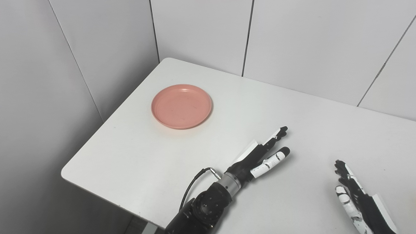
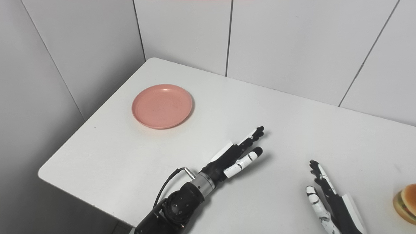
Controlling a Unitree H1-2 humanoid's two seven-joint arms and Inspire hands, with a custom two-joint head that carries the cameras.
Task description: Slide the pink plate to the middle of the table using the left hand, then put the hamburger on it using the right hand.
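Both hands empty, fingers straight — pink plate (image 1: 181, 106) untouched.

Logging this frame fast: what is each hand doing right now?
Left hand: open, fingers extended, holding nothing, apart from the pink plate.
Right hand: open, holding nothing, hamburger untouched.

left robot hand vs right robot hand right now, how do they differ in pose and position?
The left robot hand lies nearer the table's middle, fingers stretched toward the far right; the right robot hand sits lower in the picture, fingers pointing away and slightly left. The left is closer to the pink plate; the right is closer to the hamburger at the picture's right edge. Both are open, holding nothing, low over the white table.
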